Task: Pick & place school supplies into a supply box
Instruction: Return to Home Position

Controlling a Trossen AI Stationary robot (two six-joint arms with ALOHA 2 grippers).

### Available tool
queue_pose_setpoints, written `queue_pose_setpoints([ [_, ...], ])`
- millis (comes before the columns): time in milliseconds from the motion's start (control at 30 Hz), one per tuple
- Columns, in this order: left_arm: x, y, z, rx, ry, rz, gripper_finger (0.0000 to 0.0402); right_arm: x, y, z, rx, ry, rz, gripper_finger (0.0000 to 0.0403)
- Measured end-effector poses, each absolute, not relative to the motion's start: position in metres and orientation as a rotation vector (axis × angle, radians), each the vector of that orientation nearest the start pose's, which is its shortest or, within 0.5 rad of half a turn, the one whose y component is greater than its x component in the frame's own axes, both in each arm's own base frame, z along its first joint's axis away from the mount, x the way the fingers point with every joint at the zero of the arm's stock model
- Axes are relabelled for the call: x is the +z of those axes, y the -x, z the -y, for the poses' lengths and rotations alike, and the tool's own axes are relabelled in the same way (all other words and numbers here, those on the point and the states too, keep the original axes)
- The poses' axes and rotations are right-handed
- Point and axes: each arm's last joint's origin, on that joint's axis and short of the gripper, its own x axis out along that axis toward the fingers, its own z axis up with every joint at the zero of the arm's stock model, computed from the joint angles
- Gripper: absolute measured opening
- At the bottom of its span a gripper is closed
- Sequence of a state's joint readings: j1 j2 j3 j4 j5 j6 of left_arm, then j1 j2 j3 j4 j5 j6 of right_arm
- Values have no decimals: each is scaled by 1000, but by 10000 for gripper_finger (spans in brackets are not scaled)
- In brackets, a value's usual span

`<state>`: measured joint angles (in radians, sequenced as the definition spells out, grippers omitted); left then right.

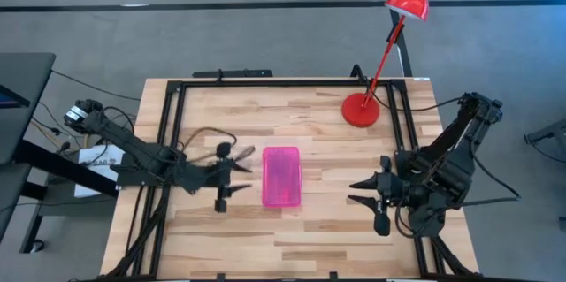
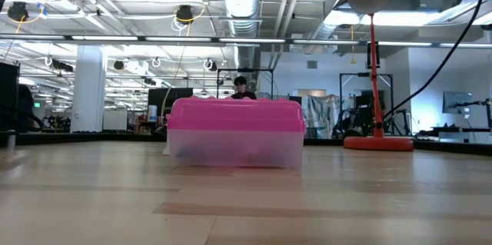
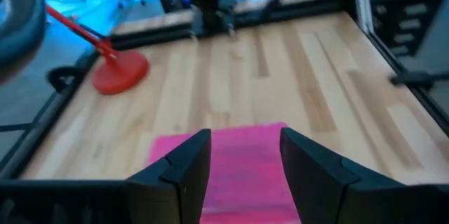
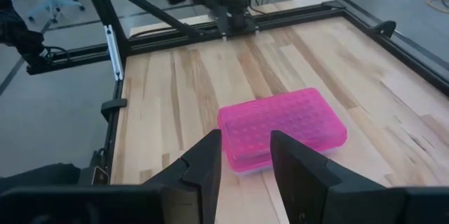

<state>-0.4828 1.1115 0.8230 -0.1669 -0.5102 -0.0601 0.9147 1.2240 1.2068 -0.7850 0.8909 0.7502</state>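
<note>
Two arms reach well above the table toward middle; left gripper (image 1: 233,176), right gripper (image 1: 355,191) fingers spread, empty, either side of closed pink pencil case (image 1: 281,176).

The supply box (image 1: 281,177) sits mid-table (image 1: 309,229), between the left gripper (image 1: 233,176), close by, and the right gripper (image 1: 355,191). The lamp (image 1: 361,110) stands behind, rightward.

Wooden table (image 1: 336,220) — pink supply box (image 1: 281,177), lamp (image 1: 361,110)

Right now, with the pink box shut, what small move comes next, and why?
Probably draw the left tool away from the supply box: its lid is down, no supplies lie loose on the table, and both tools are open and empty, the right tool farther off.
</note>
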Motion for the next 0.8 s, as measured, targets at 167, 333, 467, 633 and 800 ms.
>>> queue_pose_setpoints([
  [167, 306, -207, 75, 33, -149, -315, 167, 345, -159, -175, -148, -91, -471, 118],
  [333, 316, -189, 55, 62, -163, -203, 167, 344, -155, -178, -128, -79, -476, 118],
  [467, 309, -174, 42, 104, -161, -142, 167, 345, -153, -179, -120, -76, -474, 118],
  [633, 292, -152, 28, 134, -131, -125, 167, 345, -153, -179, -121, -77, -473, 118],
  [800, 284, -128, 25, 15, -92, -65, 167, 345, -153, -180, -121, -80, -470, 118],
])
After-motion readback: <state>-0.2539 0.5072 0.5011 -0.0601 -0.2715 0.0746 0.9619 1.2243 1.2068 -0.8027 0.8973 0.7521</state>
